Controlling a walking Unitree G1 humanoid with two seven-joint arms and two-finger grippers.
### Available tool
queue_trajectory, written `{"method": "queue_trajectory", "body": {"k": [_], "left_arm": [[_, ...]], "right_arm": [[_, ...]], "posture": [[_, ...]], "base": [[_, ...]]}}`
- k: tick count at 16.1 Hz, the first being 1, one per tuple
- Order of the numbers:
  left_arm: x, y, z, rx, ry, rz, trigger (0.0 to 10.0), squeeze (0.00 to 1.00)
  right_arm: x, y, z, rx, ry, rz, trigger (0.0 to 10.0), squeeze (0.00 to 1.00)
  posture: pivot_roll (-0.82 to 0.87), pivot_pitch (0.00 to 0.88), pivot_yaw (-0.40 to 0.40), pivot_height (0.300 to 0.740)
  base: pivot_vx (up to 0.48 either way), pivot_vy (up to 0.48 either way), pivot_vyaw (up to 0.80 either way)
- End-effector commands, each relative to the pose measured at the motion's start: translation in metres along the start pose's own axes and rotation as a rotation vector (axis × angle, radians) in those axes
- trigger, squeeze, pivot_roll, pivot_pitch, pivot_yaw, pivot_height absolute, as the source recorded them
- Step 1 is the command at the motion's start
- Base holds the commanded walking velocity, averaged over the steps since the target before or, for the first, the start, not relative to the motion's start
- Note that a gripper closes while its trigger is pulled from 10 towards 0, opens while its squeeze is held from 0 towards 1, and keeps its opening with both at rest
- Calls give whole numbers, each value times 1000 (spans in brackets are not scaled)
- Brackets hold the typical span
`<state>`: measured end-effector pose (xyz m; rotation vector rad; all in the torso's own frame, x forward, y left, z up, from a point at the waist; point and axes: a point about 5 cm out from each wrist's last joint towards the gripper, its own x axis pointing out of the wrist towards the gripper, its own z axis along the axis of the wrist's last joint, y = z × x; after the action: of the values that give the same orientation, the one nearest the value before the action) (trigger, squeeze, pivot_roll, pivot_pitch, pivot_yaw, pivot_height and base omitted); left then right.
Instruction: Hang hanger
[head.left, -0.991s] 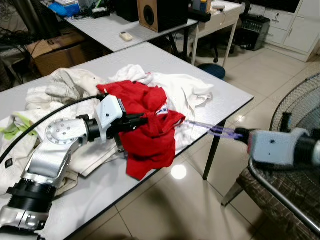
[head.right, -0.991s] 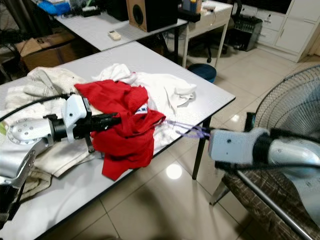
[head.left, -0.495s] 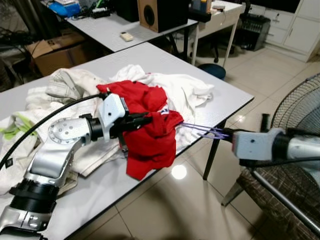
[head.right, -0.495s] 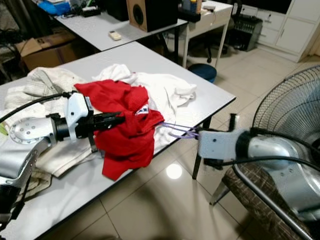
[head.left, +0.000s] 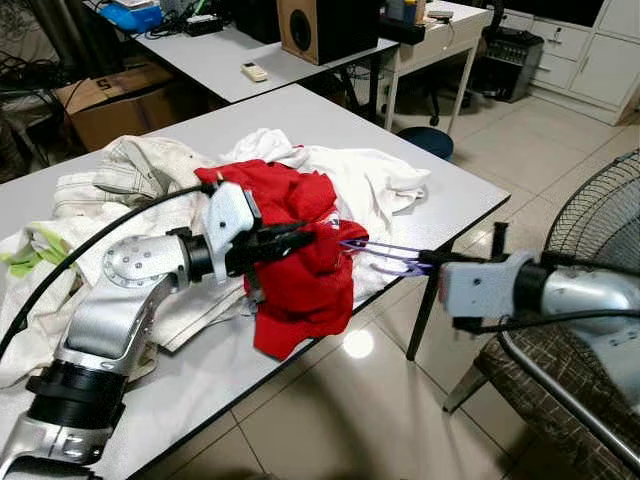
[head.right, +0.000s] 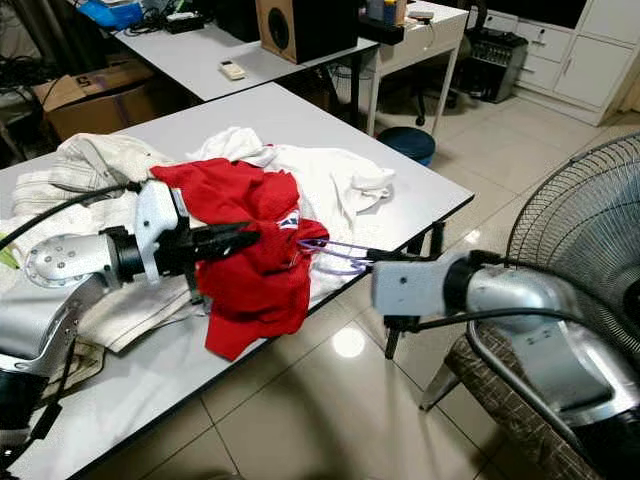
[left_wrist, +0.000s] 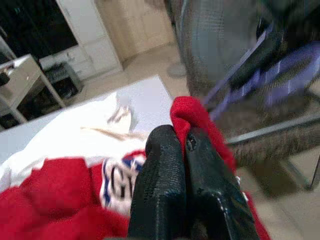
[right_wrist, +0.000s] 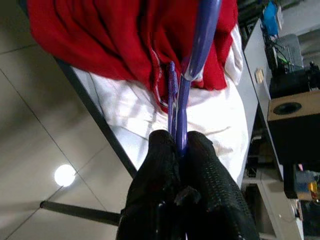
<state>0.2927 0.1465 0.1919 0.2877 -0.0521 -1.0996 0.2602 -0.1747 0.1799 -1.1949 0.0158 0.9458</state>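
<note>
A red shirt (head.left: 300, 275) lies bunched on a heap of white clothes (head.left: 375, 180) at the near edge of the grey table (head.left: 300, 110). My left gripper (head.left: 303, 236) is shut on a fold of the red shirt (left_wrist: 197, 112) and holds that edge up. From the right, my right gripper (head.left: 428, 262) is shut on a purple hanger (head.left: 385, 258). The hanger points level at the shirt, and its far end touches the lifted red cloth beside the left fingertips. In the right wrist view the hanger (right_wrist: 200, 40) runs out between the fingers onto the red shirt (right_wrist: 100, 35).
More pale garments (head.left: 110, 180) cover the table's left side. A standing fan (head.left: 600, 210) and a woven chair seat (head.left: 570, 390) are close on the right. Behind are a second table with a speaker (head.left: 320, 25) and a cardboard box (head.left: 100, 100). Tiled floor lies below the table edge.
My right gripper has carried the purple hanger leftward from off the table's corner to the red shirt. The left gripper has raised its fold of shirt slightly.
</note>
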Motion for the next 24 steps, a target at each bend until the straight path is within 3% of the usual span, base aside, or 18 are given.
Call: {"method": "queue_trajectory", "body": {"k": [1, 5, 10, 13, 16, 17, 18, 20, 22, 23, 24], "left_arm": [[-1, 3, 14, 4, -61, 11, 0, 0], [6, 0, 39, -71, -225, -5, 0, 0], [7, 12, 41, -85, -239, 101, 0, 0], [10, -2, 42, -111, -227, -11, 0, 0], [8, -17, 34, -109, -152, -113, 0, 0], [7, -18, 33, -104, -140, -121, 0, 0], [6, -19, 32, -87, -117, -124, 0, 0], [5, -14, 36, -50, -126, -72, 0, 0], [7, -10, 42, -15, -166, -20, 0, 0], [8, -9, 43, -8, -173, -9, 0, 0], [10, -9, 46, 6, -196, 7, 0, 0]], "right_arm": [[3, 7, 2, 5, -13, 14, 10000, 0], [-2, 6, 1, 10, -3, -58, 10000, 0], [-14, 13, 7, -11, -17, -75, 10000, 0], [-13, -2, -3, 141, 10, -302, 10000, 0], [-11, 3, -13, 449, -53, -480, 10000, 0], [-10, 5, -13, 473, -58, -482, 10000, 0], [-5, 19, -13, 614, -108, -437, 10000, 0], [1, 35, -14, 776, -148, -384, 10000, 0], [3, 27, -14, 1012, -252, -439, 10000, 0], [4, 27, -14, 1076, -265, -437, 10000, 0], [6, 36, -15, 1101, -227, -342, 10000, 0]], "posture": [[-174, 0, 62, 740], [-171, 0, 62, 740], [-179, 1, 69, 740], [-177, 1, 75, 740], [-168, 1, 75, 740], [-163, 0, 73, 740], [-163, 0, 73, 740], [-160, 0, 62, 740], [-162, 0, 59, 740], [-162, 0, 59, 740], [-160, 0, 51, 740]], "base": [[0, 0, 0], [0, 0, 0], [0, 0, 0], [0, 0, 0], [0, 0, 0], [0, 0, 0], [0, 0, 0], [0, 0, 0], [0, 0, 0], [0, 0, 0], [0, 0, 0]]}}
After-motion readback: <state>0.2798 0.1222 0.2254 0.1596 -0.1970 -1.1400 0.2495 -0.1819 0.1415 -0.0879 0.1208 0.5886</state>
